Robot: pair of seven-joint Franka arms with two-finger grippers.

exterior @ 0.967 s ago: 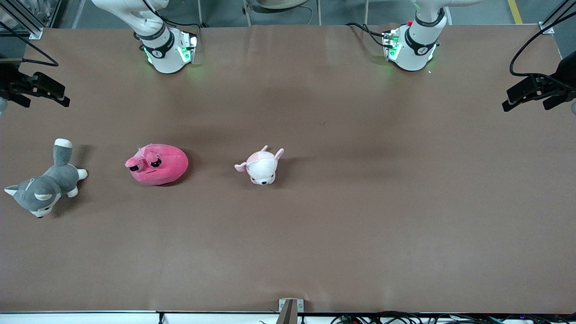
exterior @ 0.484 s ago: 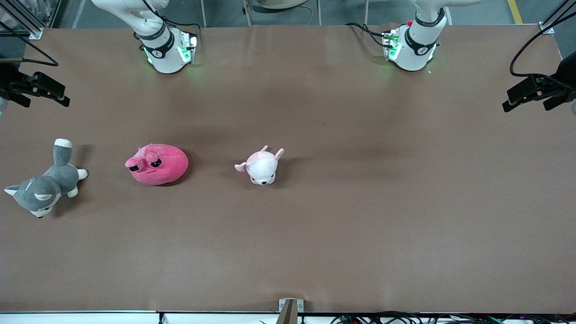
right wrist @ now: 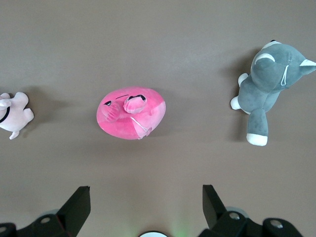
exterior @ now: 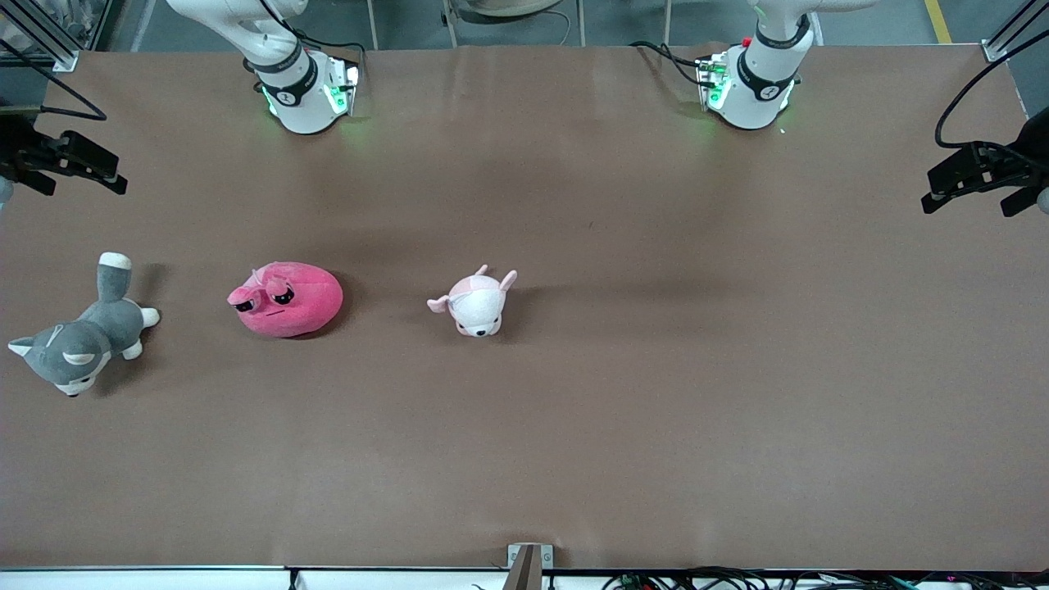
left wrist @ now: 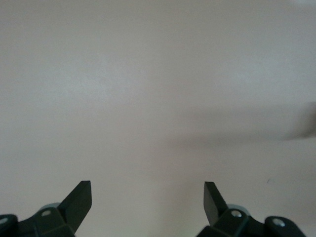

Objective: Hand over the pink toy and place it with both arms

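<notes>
Front view: no brand, label or writing can be read on anything here. The pink toy [exterior: 286, 299] lies on the brown table [exterior: 656, 369] toward the right arm's end, between a grey-and-white husky plush [exterior: 78, 340] and a small pale pink puppy plush [exterior: 477, 301], apart from both. The two white arm bases stand along the table's edge farthest from the camera, with green lights at their feet. Both arms rise out of the picture, so their upper links are not seen. A black piece of each arm's hardware shows at either side edge of the picture.

Left wrist view: the left gripper [left wrist: 148, 202] hangs over bare table, its two black fingertips [left wrist: 79, 200] spread wide with nothing between them. No writing shows.

Right wrist view: the right gripper [right wrist: 146, 203] hangs high above the table, pointing down, its fingers [right wrist: 76, 205] spread wide and empty. The pink toy [right wrist: 131, 113] lies below it on the table, untouched, with the husky [right wrist: 266, 84] to one side and the puppy [right wrist: 14, 114] to the other. No label can be read on the toys.
</notes>
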